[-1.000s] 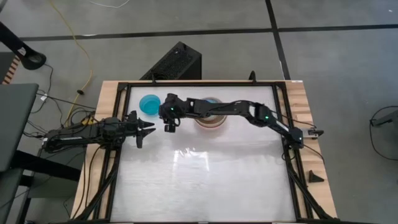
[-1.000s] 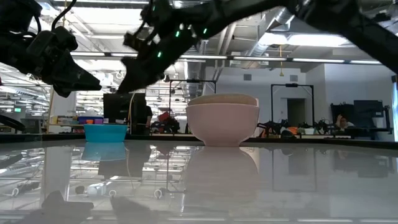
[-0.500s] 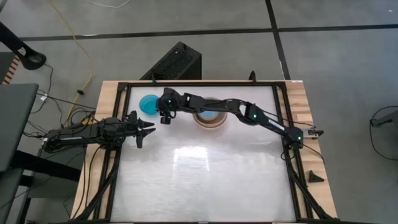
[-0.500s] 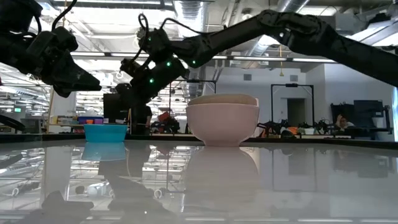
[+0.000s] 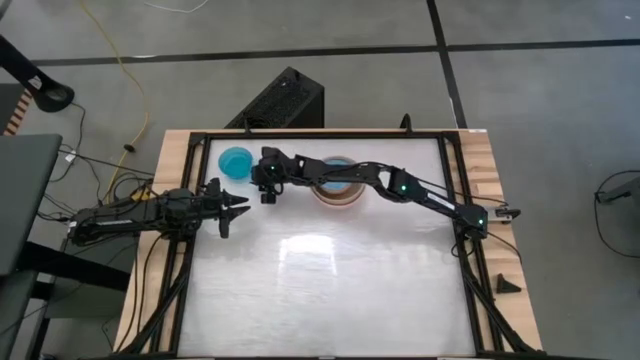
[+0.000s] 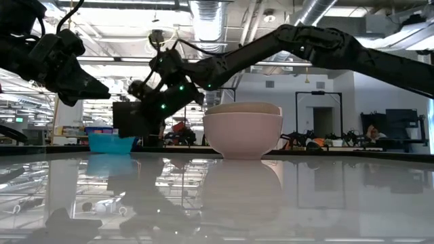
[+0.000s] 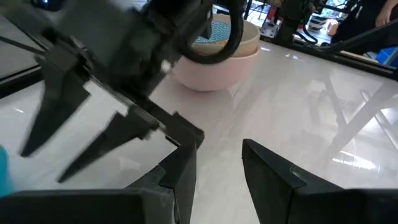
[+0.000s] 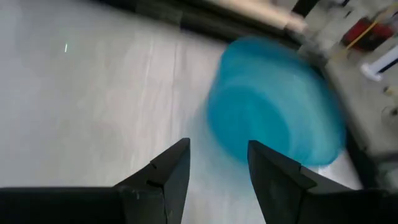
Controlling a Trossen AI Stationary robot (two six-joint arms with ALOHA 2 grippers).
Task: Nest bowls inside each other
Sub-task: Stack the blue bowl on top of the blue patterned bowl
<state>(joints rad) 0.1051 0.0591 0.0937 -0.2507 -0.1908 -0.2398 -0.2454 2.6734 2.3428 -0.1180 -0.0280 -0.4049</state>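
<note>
A cyan-blue bowl stands upright on its base near the table's far left corner. A stack of larger bowls rests on its lowest bowl's base at the far middle, and a light-blue one shows inside it. My right gripper hangs open just right of the cyan bowl, slanting down toward it, clear of it. My left gripper waits open above the table's left edge.
The white tabletop lies bare toward the near edge. Black frame rails run along the table's sides close to the cyan bowl. A black box sits on the floor beyond the far edge.
My right gripper has sunk and gone toward the far left, closing in on the cyan bowl, its arm stretching out over the stack. Its fingers stay open. The cyan bowl has shifted slightly toward the far left; the stack has kept its place.
</note>
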